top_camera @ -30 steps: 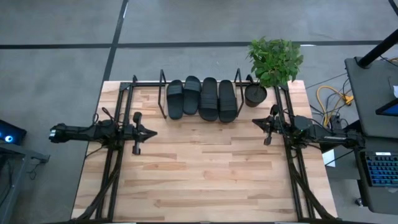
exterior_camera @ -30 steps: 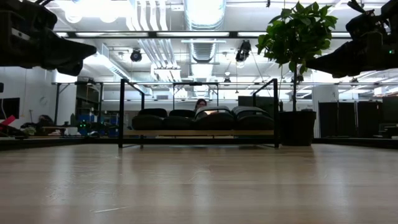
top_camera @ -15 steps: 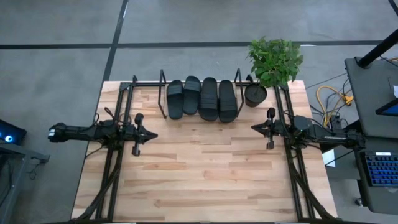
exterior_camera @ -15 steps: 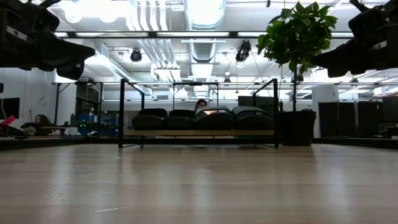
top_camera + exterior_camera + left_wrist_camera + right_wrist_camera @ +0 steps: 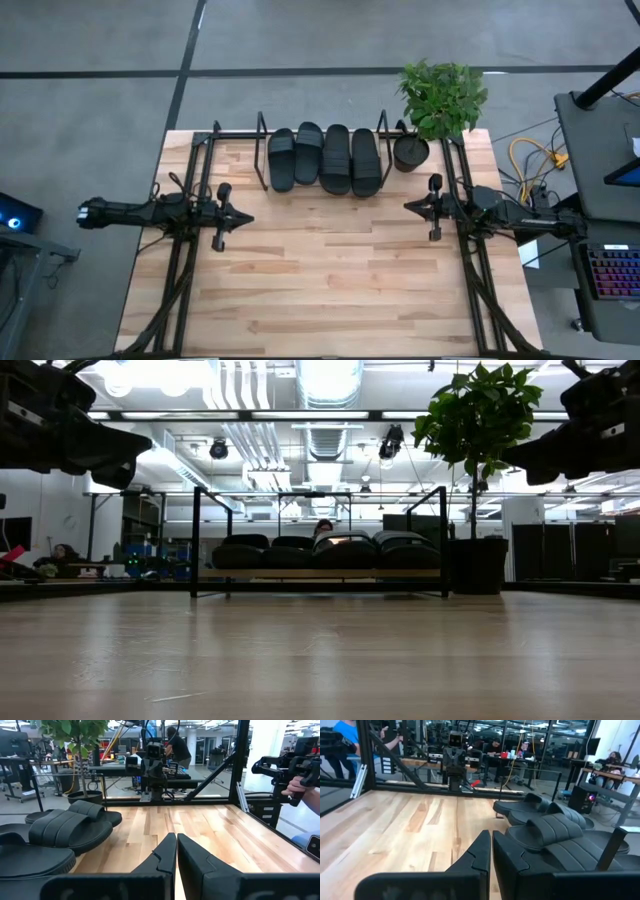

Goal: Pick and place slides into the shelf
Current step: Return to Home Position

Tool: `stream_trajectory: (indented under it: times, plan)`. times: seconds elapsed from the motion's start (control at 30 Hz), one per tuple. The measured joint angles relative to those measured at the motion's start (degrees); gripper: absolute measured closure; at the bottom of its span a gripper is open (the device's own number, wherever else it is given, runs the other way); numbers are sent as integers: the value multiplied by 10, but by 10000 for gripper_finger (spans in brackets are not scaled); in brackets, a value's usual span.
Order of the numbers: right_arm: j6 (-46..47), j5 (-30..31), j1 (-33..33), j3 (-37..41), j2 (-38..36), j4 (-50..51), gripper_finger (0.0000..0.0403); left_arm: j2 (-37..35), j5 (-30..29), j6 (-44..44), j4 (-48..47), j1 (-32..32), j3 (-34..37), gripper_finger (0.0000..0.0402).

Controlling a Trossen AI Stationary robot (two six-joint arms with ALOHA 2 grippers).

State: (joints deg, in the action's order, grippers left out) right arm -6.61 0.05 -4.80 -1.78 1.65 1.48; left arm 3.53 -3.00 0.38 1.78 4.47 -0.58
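Left gripper (image 5: 242, 214) and right gripper (image 5: 408, 206), fingers pressed together, hover off the two ends of the shelf (image 5: 320, 573), which holds four slides (image 5: 324, 158).

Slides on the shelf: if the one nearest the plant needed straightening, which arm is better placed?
Right, probably. The right gripper, shut, hovers nearer that slide; the left gripper is farther off.

Bright ceiling lights (image 5: 330, 378) glaring in low view, evenly lit tabletop (image 5: 330, 270), faint shadows
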Motion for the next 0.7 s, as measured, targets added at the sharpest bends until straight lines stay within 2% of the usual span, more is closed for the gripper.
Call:
stream_trajectory:
  times: [0.7]
  plan:
    - [6,0,0,0,0,0,394,5,1,0,7,0,0,402]
